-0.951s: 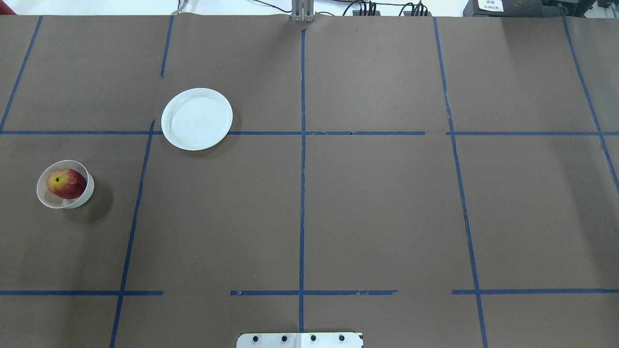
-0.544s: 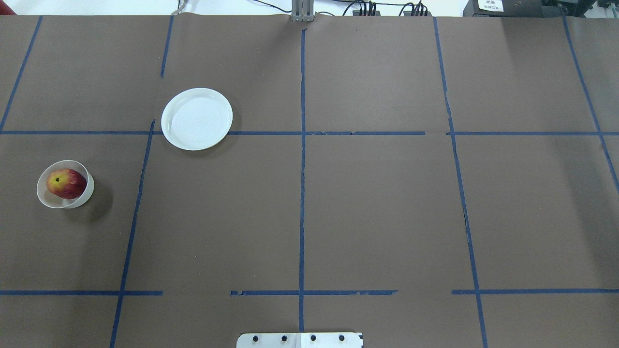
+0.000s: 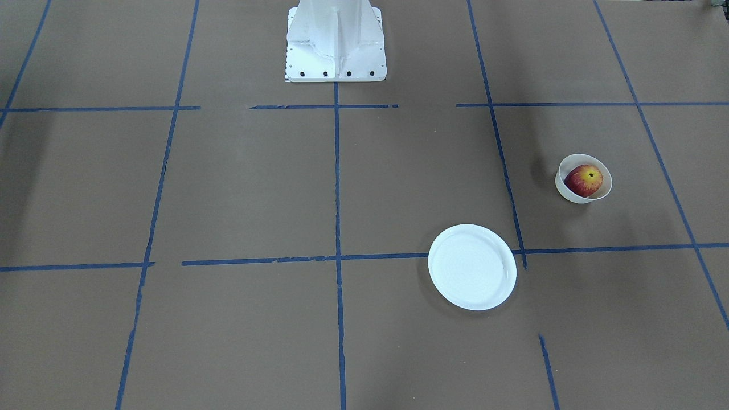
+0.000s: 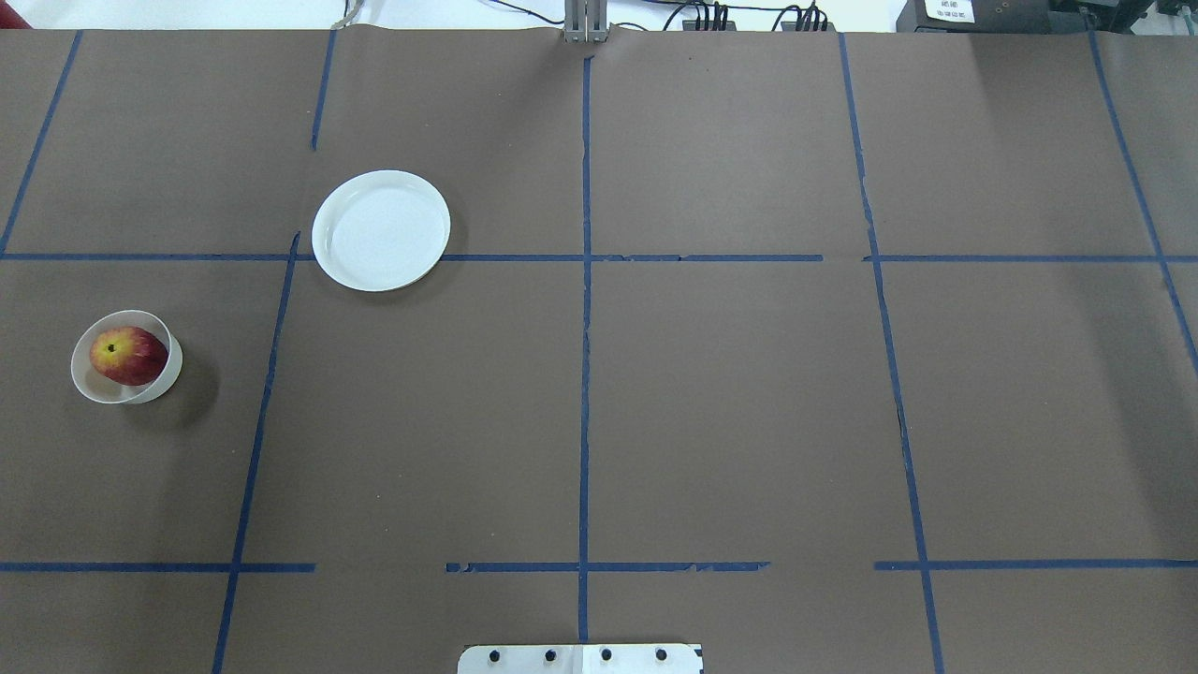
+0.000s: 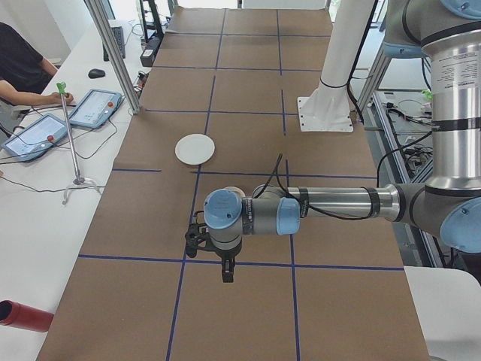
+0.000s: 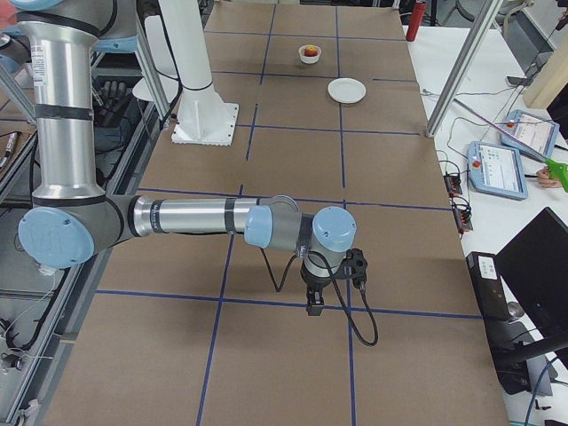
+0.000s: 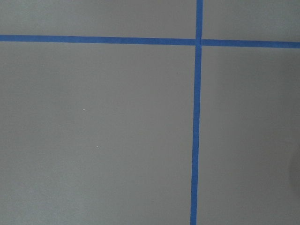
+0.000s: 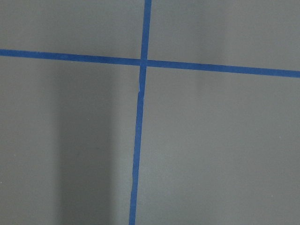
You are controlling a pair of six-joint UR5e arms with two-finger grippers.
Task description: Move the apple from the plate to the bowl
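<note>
Brown table [image 4: 749,421] w/ apple [image 4: 128,356] in bowl [image 4: 174,371]

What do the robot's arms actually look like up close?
The left arm and right arm are silver metal tubes joined by rounded light-blue caps. The left gripper and right gripper are small and black, each with a black cable looping beside it.

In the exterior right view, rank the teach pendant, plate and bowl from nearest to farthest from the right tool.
1. Teach pendant: on the side table, nearest the right tool.
2. Plate: farther along, on the operators' side.
3. Bowl: farthest, at the far end, holding the apple.
</note>
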